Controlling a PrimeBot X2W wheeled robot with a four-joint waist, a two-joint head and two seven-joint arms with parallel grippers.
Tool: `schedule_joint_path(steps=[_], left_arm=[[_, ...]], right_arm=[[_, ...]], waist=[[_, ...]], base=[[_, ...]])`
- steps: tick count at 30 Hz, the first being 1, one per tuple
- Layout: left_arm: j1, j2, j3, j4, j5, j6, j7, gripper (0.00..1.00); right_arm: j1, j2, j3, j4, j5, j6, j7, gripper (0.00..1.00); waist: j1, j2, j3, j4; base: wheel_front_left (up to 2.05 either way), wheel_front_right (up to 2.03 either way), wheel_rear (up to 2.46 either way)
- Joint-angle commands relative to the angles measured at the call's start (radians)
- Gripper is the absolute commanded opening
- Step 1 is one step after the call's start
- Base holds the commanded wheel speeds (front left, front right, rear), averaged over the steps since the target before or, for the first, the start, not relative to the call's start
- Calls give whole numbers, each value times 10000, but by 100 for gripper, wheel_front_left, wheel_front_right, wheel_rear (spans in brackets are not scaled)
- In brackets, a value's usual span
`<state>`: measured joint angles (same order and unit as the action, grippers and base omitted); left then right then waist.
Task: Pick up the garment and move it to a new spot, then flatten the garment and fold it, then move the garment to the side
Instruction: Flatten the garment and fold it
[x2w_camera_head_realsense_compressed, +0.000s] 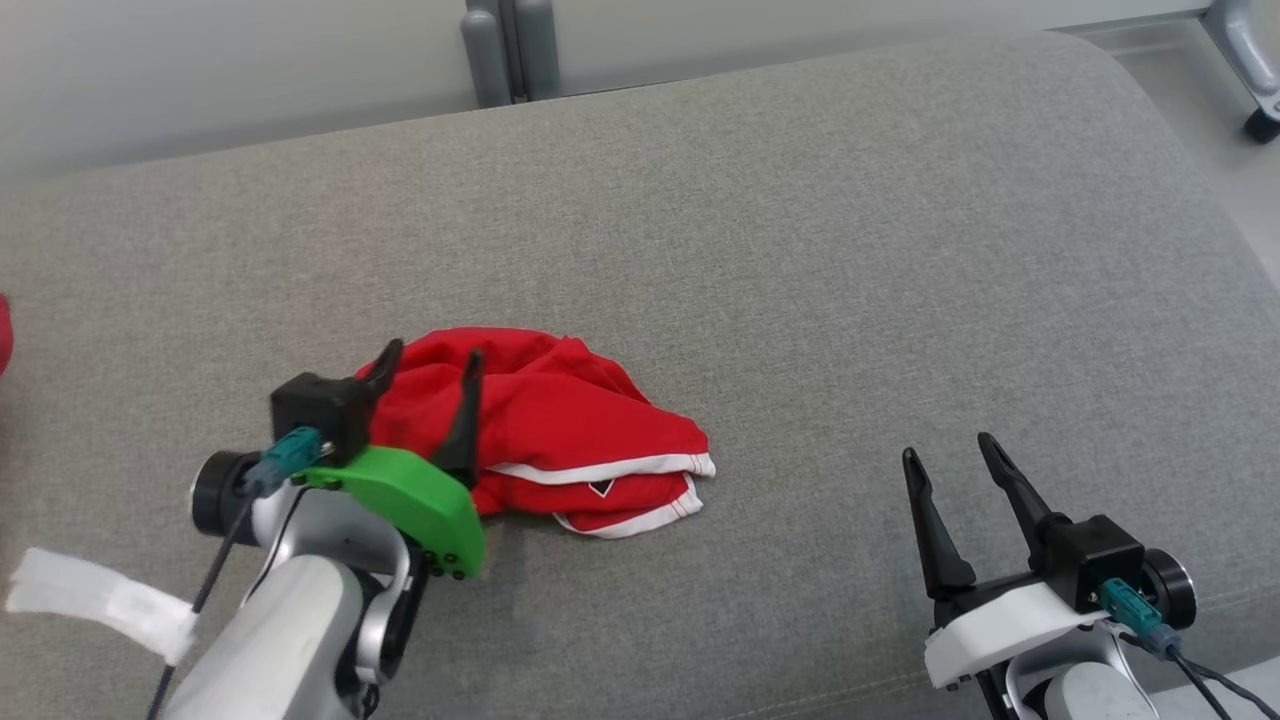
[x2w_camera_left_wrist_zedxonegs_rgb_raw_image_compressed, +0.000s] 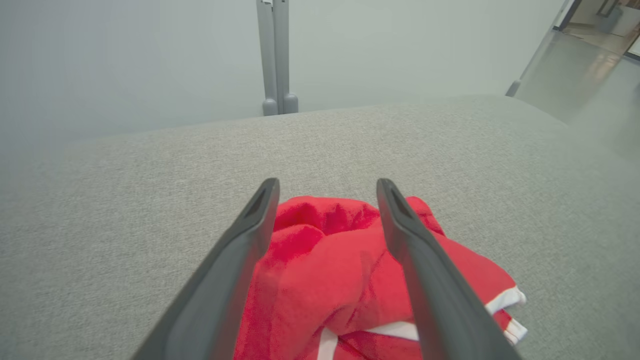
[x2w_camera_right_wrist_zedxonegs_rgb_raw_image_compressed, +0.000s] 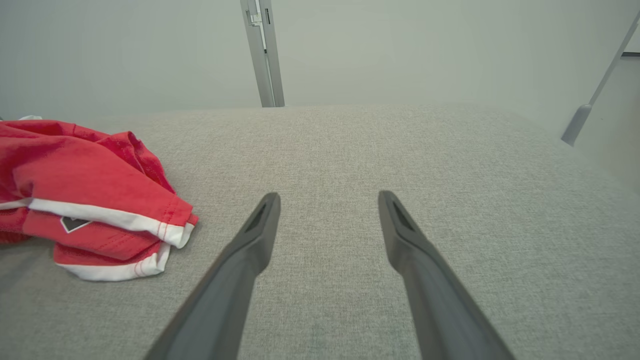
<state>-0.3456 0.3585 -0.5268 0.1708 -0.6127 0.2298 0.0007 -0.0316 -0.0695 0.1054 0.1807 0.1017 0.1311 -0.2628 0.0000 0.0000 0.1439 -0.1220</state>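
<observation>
A crumpled red garment (x2w_camera_head_realsense_compressed: 560, 430) with white trim lies in a heap on the grey cushion, left of centre. My left gripper (x2w_camera_head_realsense_compressed: 432, 362) hovers open over the heap's left part, its two dark fingers spread with red cloth showing between them. In the left wrist view the garment (x2w_camera_left_wrist_zedxonegs_rgb_raw_image_compressed: 325, 270) bulges up between the fingers of the left gripper (x2w_camera_left_wrist_zedxonegs_rgb_raw_image_compressed: 327, 192). My right gripper (x2w_camera_head_realsense_compressed: 948, 448) stands open at the lower right, well clear of the cloth. In the right wrist view the garment (x2w_camera_right_wrist_zedxonegs_rgb_raw_image_compressed: 85, 190) lies far left of the right gripper (x2w_camera_right_wrist_zedxonegs_rgb_raw_image_compressed: 329, 200).
The grey upholstered cushion (x2w_camera_head_realsense_compressed: 850, 250) spreads wide to the right and back. A grey post (x2w_camera_head_realsense_compressed: 508, 50) stands behind its far edge. A caster (x2w_camera_head_realsense_compressed: 1262, 122) sits on the floor at the upper right. A white strip (x2w_camera_head_realsense_compressed: 100, 600) hangs by my left forearm.
</observation>
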Motion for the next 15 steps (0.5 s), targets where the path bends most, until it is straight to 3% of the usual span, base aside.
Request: schedule_joint_path(steps=[1,6,15], left_arm=[[-433,-92,-453,-315,327,-186,387,100],[-1641,-544,-1989,145,1010,-1060,1553,100],[-3014,-889,-3173,2379,1514,-2142,2921,100]], right_arm=[[-196,2,33,-38,1,-7,-31,100],[-459,68,112,-88,78,-7,-31,100],[-639,151,119,-113,171,-7,-31,100]], waist=[[0,0,207,-227],[0,0,615,-710],[0,0,997,-1424]], base=[[0,0,0],[0,0,0],[0,0,0]])
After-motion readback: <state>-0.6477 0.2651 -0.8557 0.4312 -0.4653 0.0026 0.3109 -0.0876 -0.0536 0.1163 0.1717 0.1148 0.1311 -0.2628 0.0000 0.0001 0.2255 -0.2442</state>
